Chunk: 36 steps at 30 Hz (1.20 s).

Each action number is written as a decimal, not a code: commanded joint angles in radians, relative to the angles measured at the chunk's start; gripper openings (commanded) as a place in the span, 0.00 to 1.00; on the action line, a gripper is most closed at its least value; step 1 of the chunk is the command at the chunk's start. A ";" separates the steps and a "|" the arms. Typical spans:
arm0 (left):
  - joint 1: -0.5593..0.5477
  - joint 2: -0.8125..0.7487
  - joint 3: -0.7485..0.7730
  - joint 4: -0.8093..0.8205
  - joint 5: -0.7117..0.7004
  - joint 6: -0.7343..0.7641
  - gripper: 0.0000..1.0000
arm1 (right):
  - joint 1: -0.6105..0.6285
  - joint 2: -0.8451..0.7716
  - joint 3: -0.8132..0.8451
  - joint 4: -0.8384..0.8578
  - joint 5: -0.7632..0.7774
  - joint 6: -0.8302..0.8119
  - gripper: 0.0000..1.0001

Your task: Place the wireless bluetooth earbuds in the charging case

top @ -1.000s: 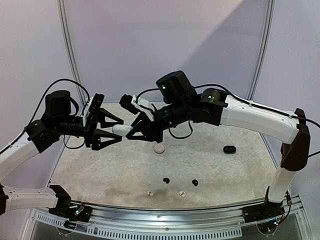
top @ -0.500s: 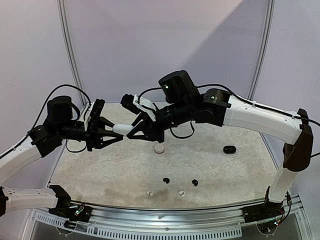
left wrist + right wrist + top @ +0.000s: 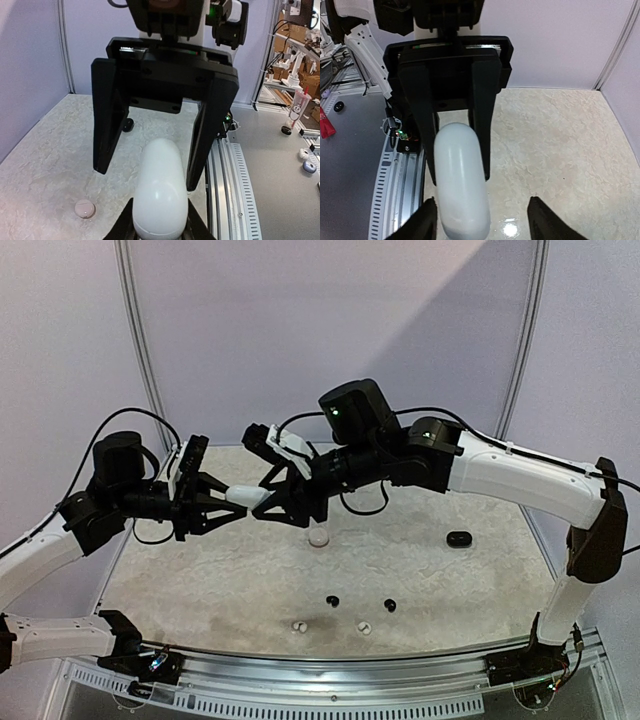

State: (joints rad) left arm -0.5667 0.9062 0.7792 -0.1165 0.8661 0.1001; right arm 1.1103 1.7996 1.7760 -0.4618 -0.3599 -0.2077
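Right now the white charging case is up in the air over the 10 o'clock part of the table, lying roughly level between the two arms. Lid looks closed, with a faint seam near the clamped end.

No buds are in it. The black earbuds and white earbuds lie loose at 6 o'clock near the front edge, spread apart and well clear of the case. I make out four spots. Any more are too small to tell.

Left gripper is clamped narrow on one end of the case. Right gripper faces it from 3 o'clock with its fingers spread wide either side of the free end. There's a gap on both sides, so no contact.

Handling, my read:
- **Case:** light, rigid, glossy pebble, so slippery. An end-only pinch can let it pivot or squirt out. Better to grip across the flat faces near the middle, away from the seam so the lid can swing.
- **Buds:** tiny, hard, curved and near weightless. They'll roll or flick away under a skewed pinch. Take one at a time with the fingertips across the body, square-on, with low force.

Elsewhere, a round white puck sits on the table at 5 o'clock of the held case. A black case sits at 3 o'clock near the right edge.
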 commanded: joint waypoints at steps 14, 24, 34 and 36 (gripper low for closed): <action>-0.019 -0.021 0.038 -0.226 -0.009 0.364 0.00 | -0.004 0.004 0.025 0.041 0.110 0.010 0.69; -0.021 -0.020 0.044 -0.238 -0.010 0.382 0.00 | -0.024 0.015 0.028 0.033 0.110 0.049 0.66; -0.021 -0.018 0.045 -0.246 -0.006 0.395 0.00 | -0.048 0.027 0.027 0.023 0.120 0.106 0.60; -0.021 -0.016 0.044 -0.243 -0.005 0.398 0.00 | -0.049 0.030 0.026 0.017 0.122 0.109 0.60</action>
State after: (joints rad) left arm -0.5697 0.8944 0.8108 -0.3309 0.8116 0.4759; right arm 1.0973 1.8053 1.7767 -0.4500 -0.2897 -0.1310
